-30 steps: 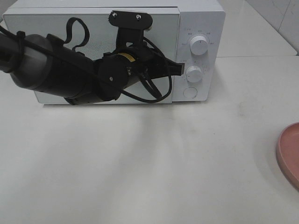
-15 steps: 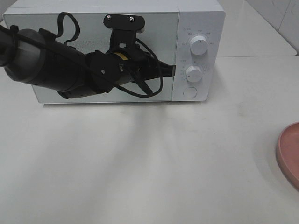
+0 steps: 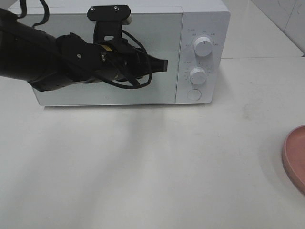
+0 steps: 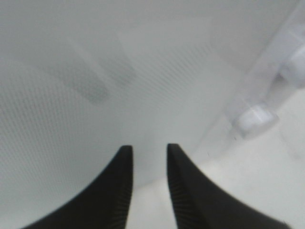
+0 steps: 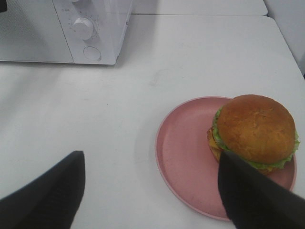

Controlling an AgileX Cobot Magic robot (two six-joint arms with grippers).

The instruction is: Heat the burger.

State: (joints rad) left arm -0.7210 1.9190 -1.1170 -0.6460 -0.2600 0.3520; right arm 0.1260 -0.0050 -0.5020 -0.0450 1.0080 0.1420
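Note:
The burger (image 5: 255,130), with a golden-brown bun and a lettuce frill, sits on a round pink plate (image 5: 183,157) on the white table. My right gripper (image 5: 151,160) hovers above and short of it, open wide, with nothing between its fingers. In the high view only the plate's rim (image 3: 295,160) shows at the right edge; the burger is out of frame there. My left gripper (image 3: 162,64) is held in front of the shut door of the white microwave (image 3: 202,19), left of the knobs. Its fingers (image 4: 125,162) stand a narrow gap apart, holding nothing.
The microwave has an upper knob (image 3: 204,46), a lower knob (image 3: 198,75) and a round button (image 3: 194,94) on its right panel. The left arm covers much of the door. A wall edge runs along the far right.
The left arm has pulled back leftward, away from the lower knob. Its jaws have parted slightly. The plate has not moved.

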